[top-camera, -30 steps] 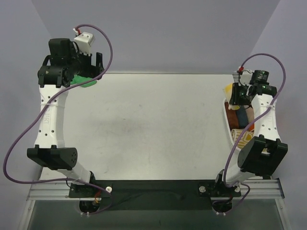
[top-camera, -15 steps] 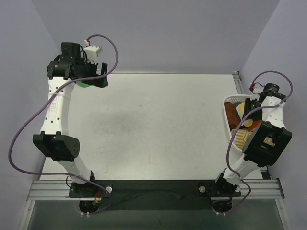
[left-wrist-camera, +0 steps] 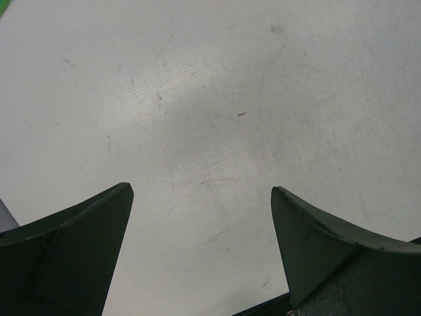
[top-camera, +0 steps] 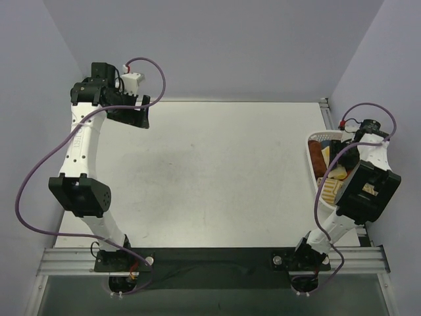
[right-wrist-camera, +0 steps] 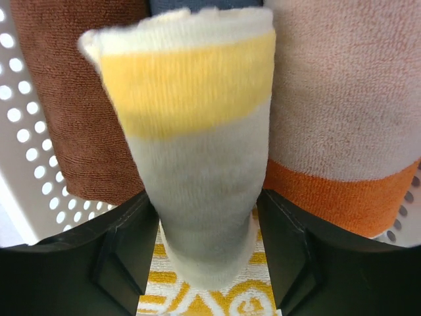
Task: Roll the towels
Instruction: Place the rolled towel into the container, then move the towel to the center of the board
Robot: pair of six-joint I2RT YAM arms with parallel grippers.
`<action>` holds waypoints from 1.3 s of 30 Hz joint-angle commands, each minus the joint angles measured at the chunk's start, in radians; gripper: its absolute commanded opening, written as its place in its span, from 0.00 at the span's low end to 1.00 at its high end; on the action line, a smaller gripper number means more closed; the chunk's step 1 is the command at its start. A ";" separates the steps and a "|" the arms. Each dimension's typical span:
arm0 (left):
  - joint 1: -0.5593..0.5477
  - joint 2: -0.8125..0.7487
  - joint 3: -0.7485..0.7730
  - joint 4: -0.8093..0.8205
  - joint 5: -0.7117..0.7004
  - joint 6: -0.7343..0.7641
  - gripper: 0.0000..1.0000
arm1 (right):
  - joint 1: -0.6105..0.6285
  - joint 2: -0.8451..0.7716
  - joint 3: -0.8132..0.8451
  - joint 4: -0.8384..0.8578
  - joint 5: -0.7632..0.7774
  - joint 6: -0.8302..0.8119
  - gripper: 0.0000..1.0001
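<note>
Plenty of room out there: the pale surface (top-camera: pixel 217 171) lies bare across its whole middle. Everything sits at the margins. A white basket (top-camera: pixel 309 153) is at the right edge, and the arms work at opposite sides.

The left arm (top-camera: pixel 79 145) stretches long up the left side, its wrist bent over the far left corner. The right arm (top-camera: pixel 365 187) is folded tight on itself by the right edge, with its wrist tipped down into the basket.

The left wrist view gives what the overhead cannot. The left fingers (left-wrist-camera: pixel 72 250) stand wide apart over scuffed, bare surface with nothing between them. In the very top left corner of that view peeks a sliver of the green towel (left-wrist-camera: pixel 2 5). It is too little to say how the towel lies, and from overhead the wrist covers that spot.

On the right wrist view, the right fingers (right-wrist-camera: pixel 125 257) are parting on either side of the pale yellow towel (right-wrist-camera: pixel 197 151), letting it go. It is a soft roll, cream with a yellow band near its far end. It stands between a brown towel (right-wrist-camera: pixel 79 99) on its left and a peach towel (right-wrist-camera: pixel 342 99) with an orange stripe on its right. A yellow-and-white patterned cloth (right-wrist-camera: pixel 204 306) lies beneath, and the basket's perforated wall shows at the left. From overhead, that release is buried under the arm.
</note>
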 commanded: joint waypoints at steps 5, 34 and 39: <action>0.010 0.014 0.034 -0.016 0.007 0.002 0.98 | -0.011 -0.074 0.008 -0.042 -0.009 0.002 0.68; 0.077 0.698 0.385 0.668 -0.510 0.667 0.97 | 0.339 -0.503 0.165 -0.309 0.014 -0.070 1.00; 0.102 0.782 0.364 0.756 -0.492 0.795 0.97 | 0.362 -0.479 0.202 -0.312 0.058 -0.021 1.00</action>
